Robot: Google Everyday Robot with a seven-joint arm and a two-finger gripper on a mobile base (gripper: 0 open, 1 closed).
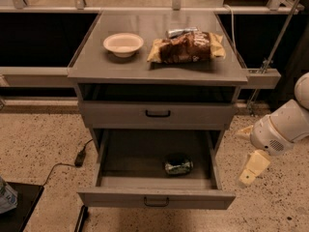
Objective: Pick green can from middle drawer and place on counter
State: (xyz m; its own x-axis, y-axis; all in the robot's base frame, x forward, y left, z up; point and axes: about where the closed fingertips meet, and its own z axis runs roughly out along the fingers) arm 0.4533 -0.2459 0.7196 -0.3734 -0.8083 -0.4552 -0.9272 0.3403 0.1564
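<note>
The green can (178, 165) lies on its side in the open middle drawer (154, 197), right of the middle and near the front. The drawer is pulled far out below a closed drawer (158, 114). My gripper (249, 151) hangs on the white arm at the right, outside the drawer's right side and apart from the can, above the floor. It is open and empty. The counter (91, 66) is the grey top of the cabinet.
On the counter stand a pale bowl (123, 44), a brown and yellow chip bag (186, 47) and a silver can (179, 32) behind the bag. A black cable and plug (79, 157) lie on the speckled floor at the left. A dark box (17, 209) sits at the bottom left.
</note>
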